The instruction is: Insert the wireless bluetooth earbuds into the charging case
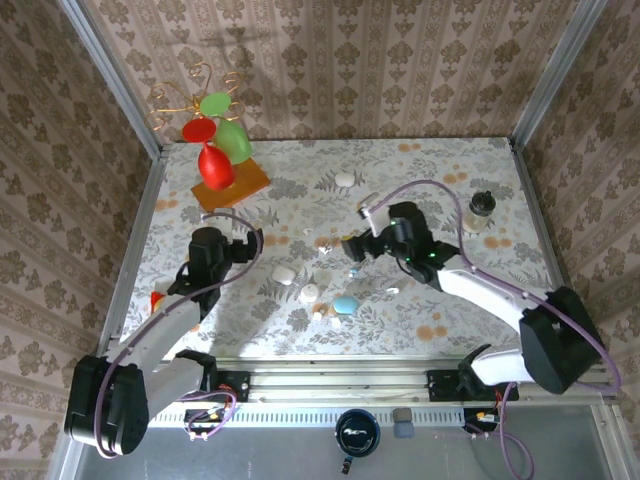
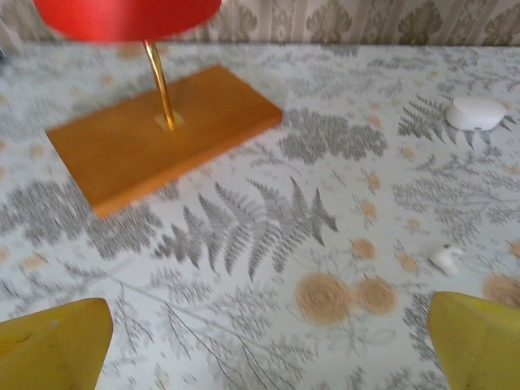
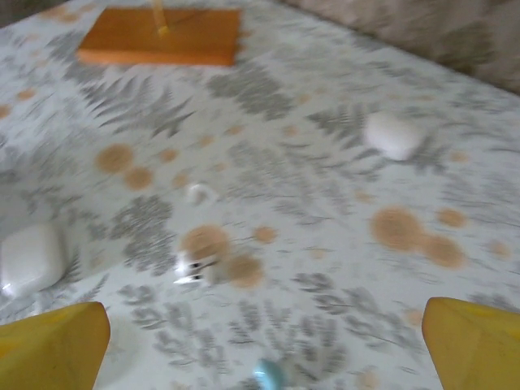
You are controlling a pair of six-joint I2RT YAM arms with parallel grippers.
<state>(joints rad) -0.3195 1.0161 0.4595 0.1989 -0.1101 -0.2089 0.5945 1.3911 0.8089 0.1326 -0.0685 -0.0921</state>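
a staged test booth: wallpapered walls (image 1: 330,70) enclose a floral-clothed table (image 1: 420,170).

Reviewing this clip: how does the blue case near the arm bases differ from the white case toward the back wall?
Colour: the blue case is pale teal-blue, the white case plain white. Place: the blue case lies near the front edge; the white case lies far back. Company: a small white piece sits beside the blue case; the white case lies alone. Both are rounded, pebble-like, resting on the floral table.
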